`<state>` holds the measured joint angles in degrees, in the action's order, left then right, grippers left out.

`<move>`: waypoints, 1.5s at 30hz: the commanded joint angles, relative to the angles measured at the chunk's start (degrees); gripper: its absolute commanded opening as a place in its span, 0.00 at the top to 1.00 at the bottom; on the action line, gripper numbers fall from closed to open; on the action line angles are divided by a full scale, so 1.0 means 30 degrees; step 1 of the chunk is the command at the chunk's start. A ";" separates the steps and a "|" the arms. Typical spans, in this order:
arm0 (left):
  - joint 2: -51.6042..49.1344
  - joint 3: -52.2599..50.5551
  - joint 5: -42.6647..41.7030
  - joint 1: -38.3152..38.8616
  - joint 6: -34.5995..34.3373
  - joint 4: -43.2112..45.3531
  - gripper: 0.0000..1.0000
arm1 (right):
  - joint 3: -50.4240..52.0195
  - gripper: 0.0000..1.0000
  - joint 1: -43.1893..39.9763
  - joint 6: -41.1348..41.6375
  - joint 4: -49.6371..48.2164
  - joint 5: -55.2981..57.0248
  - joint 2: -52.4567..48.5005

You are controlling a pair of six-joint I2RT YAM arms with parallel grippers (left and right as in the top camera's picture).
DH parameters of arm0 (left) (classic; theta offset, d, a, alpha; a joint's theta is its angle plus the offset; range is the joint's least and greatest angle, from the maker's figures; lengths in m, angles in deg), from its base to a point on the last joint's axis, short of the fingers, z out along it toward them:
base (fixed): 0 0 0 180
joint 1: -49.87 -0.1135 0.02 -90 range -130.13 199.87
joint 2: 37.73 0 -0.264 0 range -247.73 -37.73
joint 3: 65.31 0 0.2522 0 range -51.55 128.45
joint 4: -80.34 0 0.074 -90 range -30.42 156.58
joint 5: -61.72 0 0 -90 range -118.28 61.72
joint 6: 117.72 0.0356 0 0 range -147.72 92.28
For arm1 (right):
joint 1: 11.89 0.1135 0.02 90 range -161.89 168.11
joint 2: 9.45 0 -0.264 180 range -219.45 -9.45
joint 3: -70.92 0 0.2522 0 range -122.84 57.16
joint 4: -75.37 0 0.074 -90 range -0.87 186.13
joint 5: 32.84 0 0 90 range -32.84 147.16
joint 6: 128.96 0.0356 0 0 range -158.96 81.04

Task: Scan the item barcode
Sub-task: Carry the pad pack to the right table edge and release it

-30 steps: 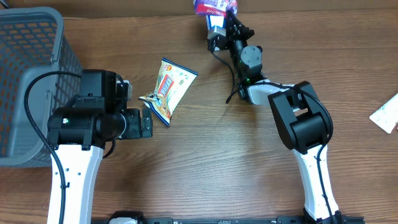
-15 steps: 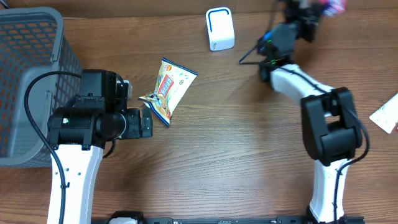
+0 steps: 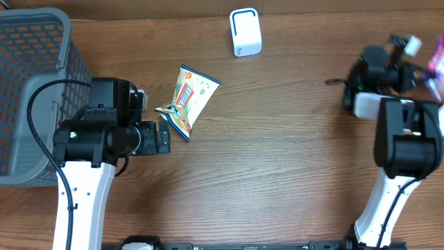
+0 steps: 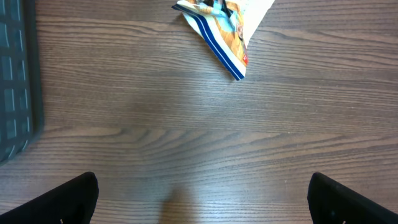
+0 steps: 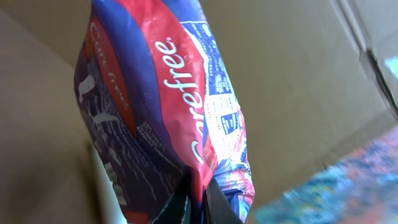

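1. Left tool (image 4: 202, 202) hangs high over the bench (image 3: 277, 173) with its fingers wide apart and nothing between them. The grey basket (image 3: 28, 83) is on its left side.
2. Snack bag (image 3: 189, 101) lies flat just ahead of that tool and apart from it. Its long axis runs on a slant, with the near end toward the left arm and the far end toward the scanner. The left arm is much the nearer one to it.
3. White scanner (image 3: 245, 31) stands at the far edge of the bench, beyond the bag and a little to the right. It is well apart from both tools.
4. Right tool (image 5: 198, 202) is clamped tight on one end of the Carefree packet (image 5: 168, 106). It holds the packet up at the far right, with a cardboard box (image 5: 298, 74) behind it.
5. To be scanned, the packet would have to travel left across the bench to the scanner. If it is bound for the box instead, the bag looks the likelier next item, and it lies within the left tool's reach.
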<state>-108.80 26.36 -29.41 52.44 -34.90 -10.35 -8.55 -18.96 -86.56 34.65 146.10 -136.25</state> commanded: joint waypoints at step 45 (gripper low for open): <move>-0.0058 0.0007 -0.0124 -0.0102 -0.0248 0.0015 0.00 | -0.1916 0.00 1.3464 0.4940 0.3475 -0.2047 0.4896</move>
<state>-108.80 26.36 -29.41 52.44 -34.90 -10.37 -14.39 26.04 -80.77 42.44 145.43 -121.84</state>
